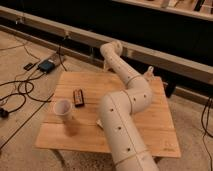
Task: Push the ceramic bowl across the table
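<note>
The table (150, 125) has a light plank top. My white arm reaches from the front across the table, bends at the elbow (136, 96) and ends at the wrist (112, 50) over the far edge. My gripper (106, 65) hangs below the wrist at the far edge, mostly hidden by the arm. The dark purple-maroon ceramic bowl does not show; the arm covers that part of the far edge.
A white cup (63, 108) stands at the front left of the table. A dark flat rectangular object (78, 97) lies beside it. The corner of a cream block (99, 122) shows by the arm. Cables and a small box (47, 65) lie on the floor at left.
</note>
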Controlling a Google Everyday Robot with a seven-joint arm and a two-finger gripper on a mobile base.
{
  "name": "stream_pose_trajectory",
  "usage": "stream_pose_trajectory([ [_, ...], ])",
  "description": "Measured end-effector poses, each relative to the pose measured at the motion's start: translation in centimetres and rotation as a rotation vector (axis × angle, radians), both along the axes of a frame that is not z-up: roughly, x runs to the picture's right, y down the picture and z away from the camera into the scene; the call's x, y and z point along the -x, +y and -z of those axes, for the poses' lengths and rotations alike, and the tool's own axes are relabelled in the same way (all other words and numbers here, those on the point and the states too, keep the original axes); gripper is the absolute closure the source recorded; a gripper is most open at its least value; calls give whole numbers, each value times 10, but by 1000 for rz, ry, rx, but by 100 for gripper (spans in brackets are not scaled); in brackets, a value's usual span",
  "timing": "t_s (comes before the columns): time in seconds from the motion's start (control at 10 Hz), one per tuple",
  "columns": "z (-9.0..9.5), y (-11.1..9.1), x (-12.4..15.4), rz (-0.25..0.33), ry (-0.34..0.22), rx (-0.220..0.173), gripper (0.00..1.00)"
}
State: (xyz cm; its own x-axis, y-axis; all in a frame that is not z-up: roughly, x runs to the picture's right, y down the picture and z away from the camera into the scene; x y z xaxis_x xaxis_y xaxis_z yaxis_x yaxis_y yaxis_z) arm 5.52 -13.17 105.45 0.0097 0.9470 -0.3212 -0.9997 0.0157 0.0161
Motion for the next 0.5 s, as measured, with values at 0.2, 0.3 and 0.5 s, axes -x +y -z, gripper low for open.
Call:
stream_pose_trajectory([
  [0.2, 1, 3, 4, 0, -15, 13, 35],
  [0.3, 1, 3, 4, 2, -14, 13, 35],
  [0.5, 1, 4, 4, 2, -15, 13, 35],
])
